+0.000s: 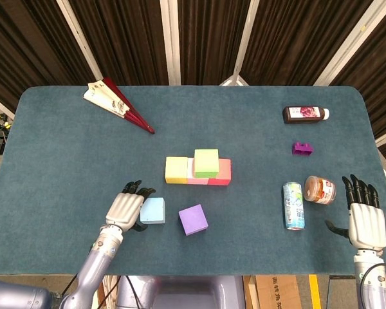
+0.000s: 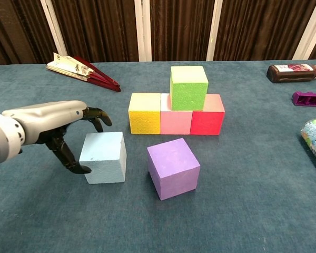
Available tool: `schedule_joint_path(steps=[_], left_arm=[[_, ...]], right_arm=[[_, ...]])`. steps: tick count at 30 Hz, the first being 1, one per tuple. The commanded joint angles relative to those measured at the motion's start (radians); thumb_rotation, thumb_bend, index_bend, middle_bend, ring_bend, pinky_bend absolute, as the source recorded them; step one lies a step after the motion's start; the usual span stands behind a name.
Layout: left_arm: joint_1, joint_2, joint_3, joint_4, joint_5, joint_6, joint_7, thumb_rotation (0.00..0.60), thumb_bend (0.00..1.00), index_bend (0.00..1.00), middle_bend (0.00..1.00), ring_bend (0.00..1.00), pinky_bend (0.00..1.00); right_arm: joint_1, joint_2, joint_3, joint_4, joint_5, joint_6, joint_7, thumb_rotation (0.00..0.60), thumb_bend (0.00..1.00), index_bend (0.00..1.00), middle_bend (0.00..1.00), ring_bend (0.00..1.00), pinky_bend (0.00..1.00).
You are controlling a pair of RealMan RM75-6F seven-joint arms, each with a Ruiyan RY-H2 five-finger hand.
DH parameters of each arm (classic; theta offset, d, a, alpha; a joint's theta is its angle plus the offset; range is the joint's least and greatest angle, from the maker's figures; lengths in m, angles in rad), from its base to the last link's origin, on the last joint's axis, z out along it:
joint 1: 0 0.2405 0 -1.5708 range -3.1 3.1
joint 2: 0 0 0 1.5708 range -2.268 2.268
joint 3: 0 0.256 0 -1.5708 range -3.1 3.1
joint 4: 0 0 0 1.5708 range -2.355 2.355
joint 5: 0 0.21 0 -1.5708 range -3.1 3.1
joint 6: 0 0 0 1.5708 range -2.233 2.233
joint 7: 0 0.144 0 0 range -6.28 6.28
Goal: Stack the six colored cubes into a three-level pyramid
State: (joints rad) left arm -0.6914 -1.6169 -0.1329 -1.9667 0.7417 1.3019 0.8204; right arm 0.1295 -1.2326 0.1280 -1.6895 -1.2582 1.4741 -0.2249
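A yellow cube (image 1: 175,169), a pink cube (image 2: 176,121) and a red cube (image 2: 208,121) stand in a row mid-table, with a green cube (image 1: 206,163) on top over the pink and red ones. In front lie a light blue cube (image 1: 153,210) and a purple cube (image 1: 193,219), both loose. My left hand (image 1: 125,210) is right against the blue cube's left side, fingers spread over its far top edge and thumb (image 2: 68,156) low beside it; the cube rests on the table. My right hand (image 1: 363,215) lies open at the table's right edge, holding nothing.
A folded fan (image 1: 116,104) lies at the back left. On the right are a dark bottle (image 1: 305,114), a small purple block (image 1: 302,148), a can on its side (image 1: 294,205) and a brown jar (image 1: 319,190) close to my right hand.
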Motion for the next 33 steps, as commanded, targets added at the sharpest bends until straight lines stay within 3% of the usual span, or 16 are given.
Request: schedule_joint_path(steps=[1,33], left_arm=[[-0.008,-0.010,-0.003,0.005,-0.001,0.004,0.007,0.600,0.24,0.20,0.22,0.00,0.00],[-0.037,-0.033,-0.001,0.020,-0.027,0.032,0.045,0.600,0.31,0.28,0.33,0.00,0.00]], right_arm=[[-0.001,0.000,0.002,0.001,0.002,-0.002,-0.003,0.600,0.13,0.00,0.01,0.00,0.00],[-0.008,0.000,0.025,-0.005,0.037,-0.024,-0.002,0.600,0.13,0.00,0.01,0.00,0.00]])
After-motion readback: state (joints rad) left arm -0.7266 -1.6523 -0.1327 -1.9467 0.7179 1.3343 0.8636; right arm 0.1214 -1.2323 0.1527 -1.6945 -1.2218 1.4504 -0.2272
